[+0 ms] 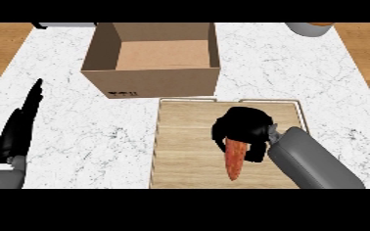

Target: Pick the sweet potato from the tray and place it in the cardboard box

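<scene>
The white marbled counter (86, 127) carries a wooden tray (180, 147), which lies under the right hand (242, 127) and reaches past it on all sides. An open cardboard box (155, 80) stands on the counter just beyond the hand, its front wall close to the tray's far edge. Bare marble stretches between the tray and the left hand (22, 127).

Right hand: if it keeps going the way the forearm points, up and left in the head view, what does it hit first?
Likely the cardboard box, its near wall. The right hand, curled on the sweet potato, sits over the tray; height is unclear, so it might pass over.
</scene>
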Robot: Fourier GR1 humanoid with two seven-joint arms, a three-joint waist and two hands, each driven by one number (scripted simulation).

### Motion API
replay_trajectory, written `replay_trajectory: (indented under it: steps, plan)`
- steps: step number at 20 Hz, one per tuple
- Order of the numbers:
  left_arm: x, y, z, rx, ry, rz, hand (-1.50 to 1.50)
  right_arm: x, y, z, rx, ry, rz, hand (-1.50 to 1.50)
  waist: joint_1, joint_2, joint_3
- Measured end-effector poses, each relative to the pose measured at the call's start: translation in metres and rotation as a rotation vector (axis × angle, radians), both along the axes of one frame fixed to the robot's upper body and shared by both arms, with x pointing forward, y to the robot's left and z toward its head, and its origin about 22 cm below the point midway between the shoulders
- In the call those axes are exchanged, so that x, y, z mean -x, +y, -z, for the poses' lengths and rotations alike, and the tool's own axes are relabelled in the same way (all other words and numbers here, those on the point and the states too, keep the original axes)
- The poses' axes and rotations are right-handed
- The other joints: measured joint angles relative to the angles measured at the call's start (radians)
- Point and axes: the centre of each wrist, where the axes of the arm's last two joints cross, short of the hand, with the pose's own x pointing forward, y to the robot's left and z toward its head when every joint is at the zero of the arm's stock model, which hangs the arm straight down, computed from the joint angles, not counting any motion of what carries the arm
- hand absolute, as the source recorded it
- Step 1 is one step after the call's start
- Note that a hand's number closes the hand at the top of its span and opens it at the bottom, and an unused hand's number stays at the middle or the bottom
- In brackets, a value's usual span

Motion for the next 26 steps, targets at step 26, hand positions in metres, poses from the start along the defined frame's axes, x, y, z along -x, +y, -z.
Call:
replay_trajectory:
  steps: [26]
  plan:
    - [0.009, 0.013, 0.006, -0.011, 0.019, -0.04, 0.0, 0.02, 0.082, -0.079, -0.218, -0.791, 1.434, 1.5, -0.039, -0.016, -0.001]
